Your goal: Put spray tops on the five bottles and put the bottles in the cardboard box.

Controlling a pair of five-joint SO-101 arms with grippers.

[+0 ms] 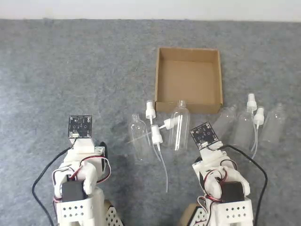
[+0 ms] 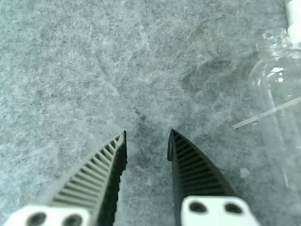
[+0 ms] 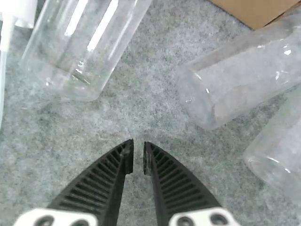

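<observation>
Task not started: box (image 1: pixel 188 80) empty; five bottles (image 1: pixel 179 125) lie uncapped near it, spray tops (image 1: pixel 150 110) loose beside them. Left gripper (image 2: pixel 146 141) apart, right gripper (image 3: pixel 138 150) nearly together, both empty.

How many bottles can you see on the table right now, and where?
5, all lying outside the cardboard box: one bottle left of centre, one by the box's front wall, three clustered near its front right corner. None looks hidden.
</observation>
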